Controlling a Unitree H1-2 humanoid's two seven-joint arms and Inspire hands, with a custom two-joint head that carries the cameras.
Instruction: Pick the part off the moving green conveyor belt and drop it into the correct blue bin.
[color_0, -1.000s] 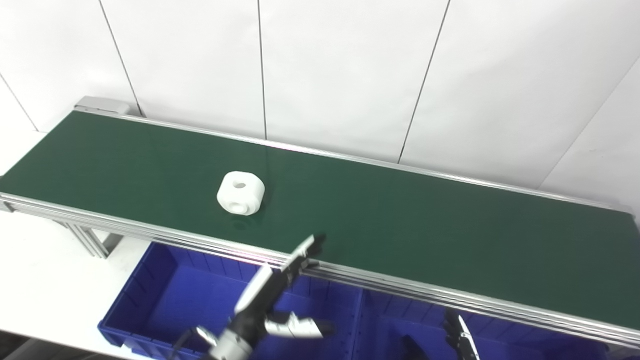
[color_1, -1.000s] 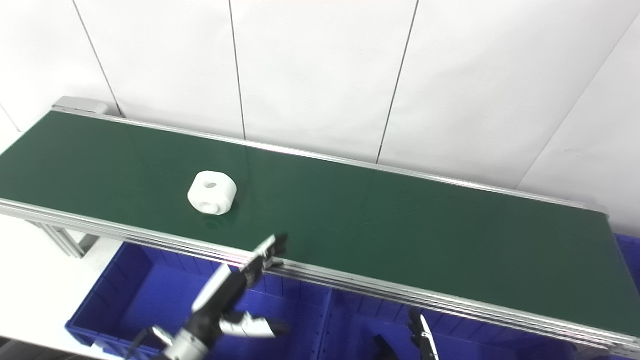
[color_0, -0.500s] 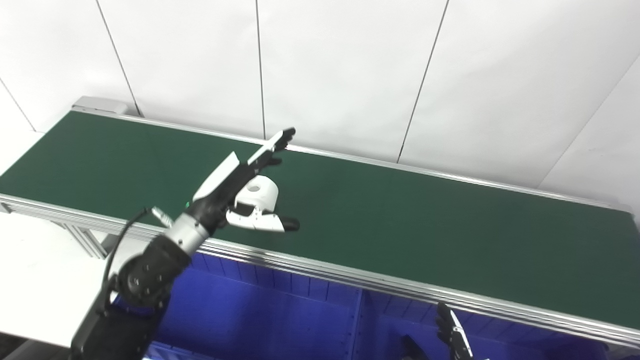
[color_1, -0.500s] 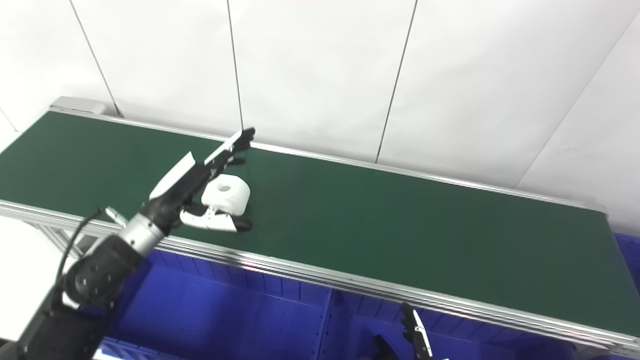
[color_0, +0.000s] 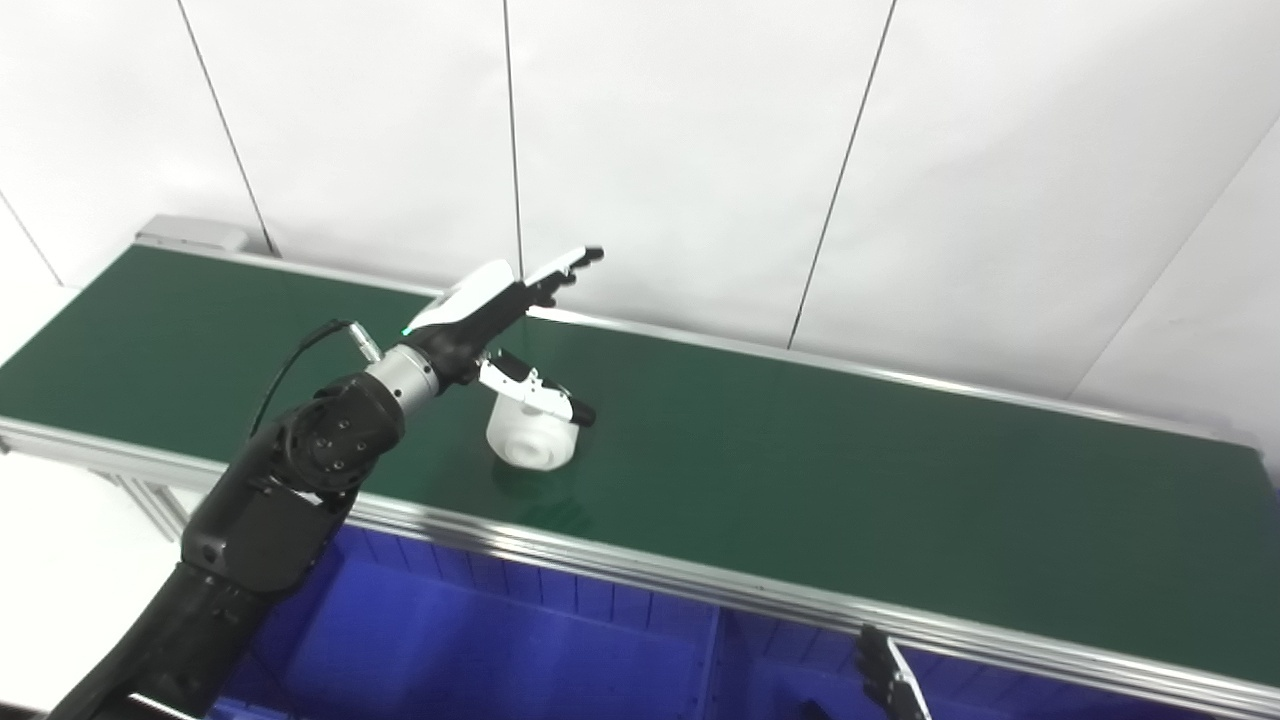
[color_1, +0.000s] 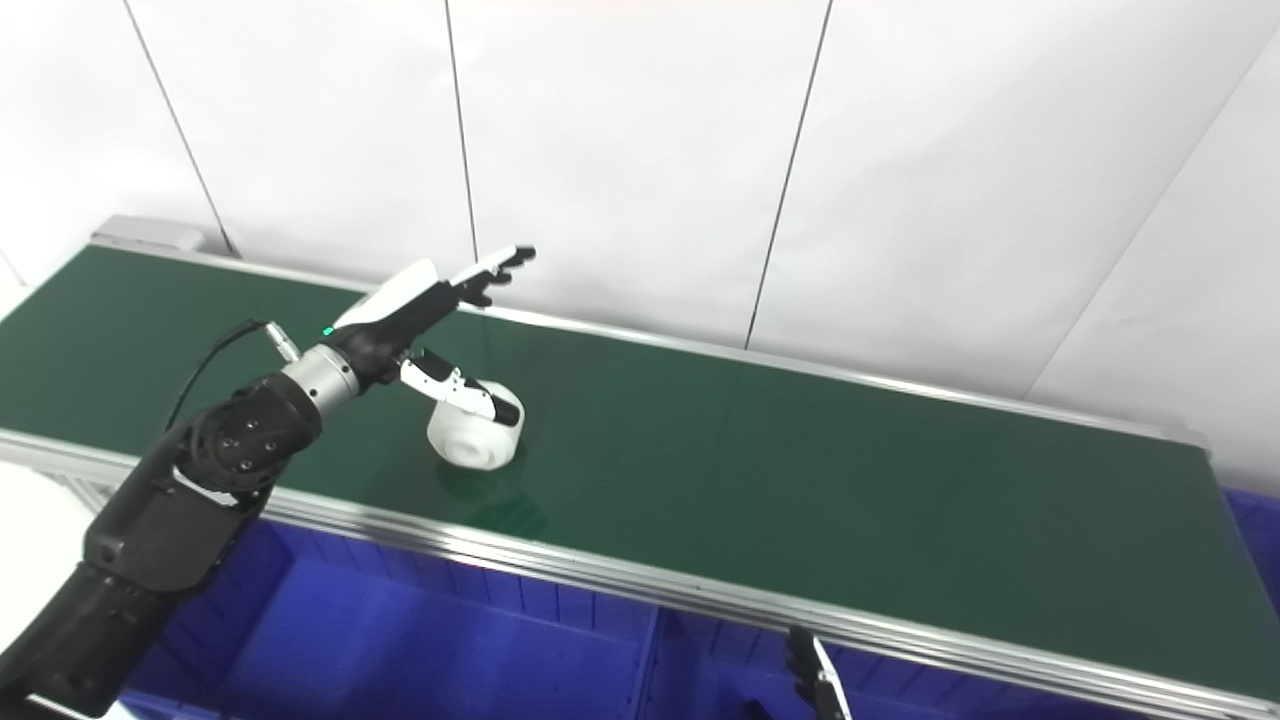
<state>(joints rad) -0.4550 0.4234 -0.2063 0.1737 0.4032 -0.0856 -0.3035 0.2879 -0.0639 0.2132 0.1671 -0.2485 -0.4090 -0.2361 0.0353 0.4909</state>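
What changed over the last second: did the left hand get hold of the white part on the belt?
The left hand rose from over the blue bin and reached out above the part, open, thumb across its top; no grasp yet. The part rode rightward along the belt. The camera shifted slightly. The right hand stayed low at the bottom edge.

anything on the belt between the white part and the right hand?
Nothing: bare green belt from white part to its near rail, above the right hand; left eye view.

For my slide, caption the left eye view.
Left hand, open, poised over the white part on the green conveyor belt.
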